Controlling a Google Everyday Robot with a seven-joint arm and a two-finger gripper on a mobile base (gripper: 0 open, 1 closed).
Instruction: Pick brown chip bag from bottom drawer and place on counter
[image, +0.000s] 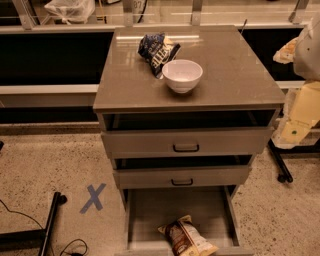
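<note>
The brown chip bag (186, 237) lies in the bottom drawer (150, 210), near its front edge and right of the middle, white panel partly up. The drawer is pulled fully out. The counter (230, 70) is the glossy grey-brown top of the cabinet. My gripper (296, 117) is at the right edge of the view, beside the cabinet and higher than the counter. It is far above and to the right of the bag and holds nothing that I can see.
A dark blue chip bag (156, 50) and a white bowl (182, 75) sit on the counter's middle left. The two upper drawers (186, 145) stand slightly open. A blue tape X (94, 197) marks the floor at left, by a black pole (50, 225). A black wheeled leg (280, 167) stands at right.
</note>
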